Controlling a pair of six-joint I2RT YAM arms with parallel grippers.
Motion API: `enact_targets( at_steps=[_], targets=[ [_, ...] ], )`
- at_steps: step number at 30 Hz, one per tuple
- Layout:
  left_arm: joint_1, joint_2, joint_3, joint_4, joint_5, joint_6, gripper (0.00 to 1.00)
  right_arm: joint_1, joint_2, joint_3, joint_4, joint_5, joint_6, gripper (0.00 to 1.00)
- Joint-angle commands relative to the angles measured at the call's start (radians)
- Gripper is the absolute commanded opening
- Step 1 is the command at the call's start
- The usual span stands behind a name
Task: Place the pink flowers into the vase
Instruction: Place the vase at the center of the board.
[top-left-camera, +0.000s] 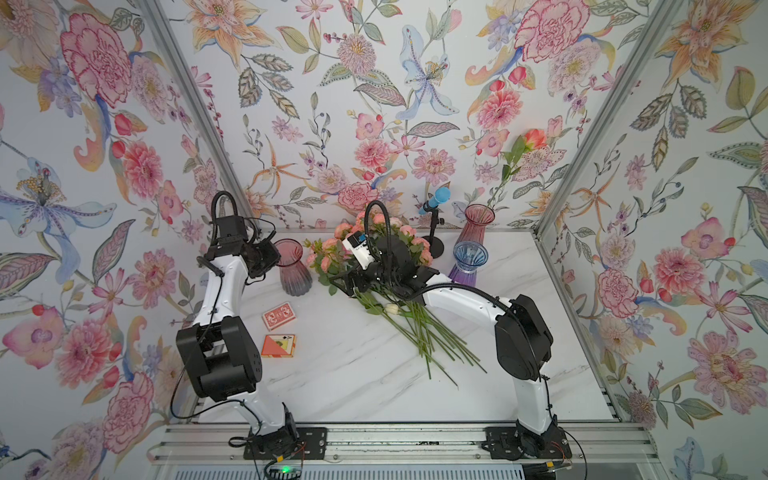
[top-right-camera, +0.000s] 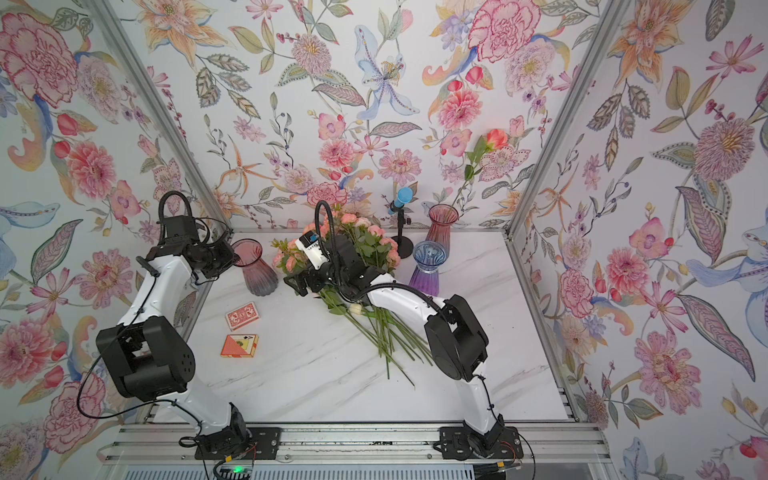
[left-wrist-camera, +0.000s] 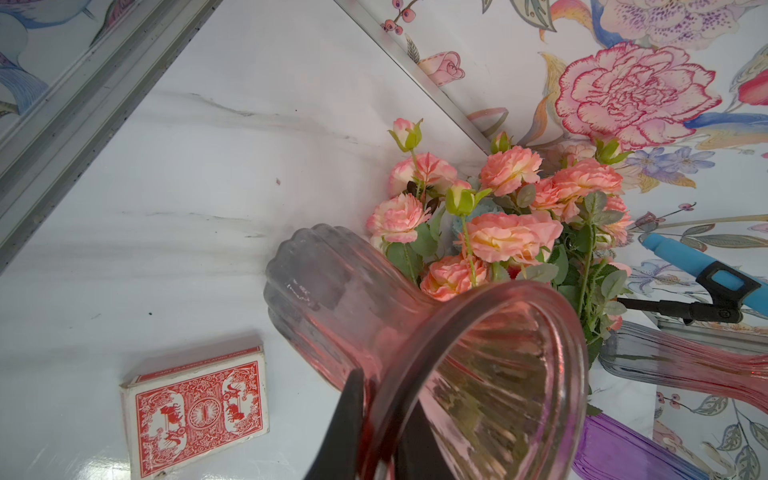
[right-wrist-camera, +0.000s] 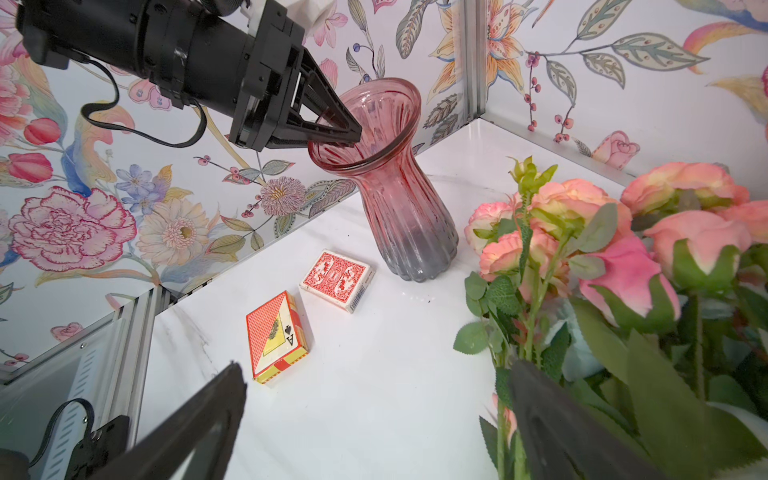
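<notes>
Black fingers (left-wrist-camera: 347, 428) of the left gripper (left-wrist-camera: 384, 407) are filling the foreground of the left wrist view, clenching the flared rim of a ribbed glass vase (left-wrist-camera: 332, 299) that shades from pink at the mouth to grey at the base. One finger is sitting inside the mouth and one outside. That vase (top-left-camera: 293, 266) is standing on the white marble tabletop (top-left-camera: 353, 374) near the back left corner.

The pink flowers (top-left-camera: 330, 249), a leafy bunch of salmon and coral blooms on long green stems, are lying flat on the tabletop just beside it, with heads toward the back wall and stems fanning toward the front. The right gripper (right-wrist-camera: 376, 368) is hovering high over the bunch, jaws spread wide and gripping nothing.

One coral rose (top-left-camera: 535, 139) is leaning out of a taller pink glass vase (top-left-camera: 478, 224) at the back right, beside a blue-and-purple vase (top-left-camera: 468, 259) and a blue microphone on a black stand (top-left-camera: 436, 198). Two packs of playing cards (top-left-camera: 278, 316) are lying near the left arm.
</notes>
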Motion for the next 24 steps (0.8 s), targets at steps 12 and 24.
enact_targets(
  at_steps=[12, 24],
  targets=[
    [0.003, -0.009, 0.086, 0.026, 0.032, 0.005, 0.0, 0.019, 0.143, 0.206, 0.001, -0.001, 0.107, 1.0],
    [0.005, -0.023, 0.076, 0.052, 0.088, -0.043, 0.0, 0.033, 0.363, 0.584, -0.017, 0.038, 0.306, 0.99]
  ],
)
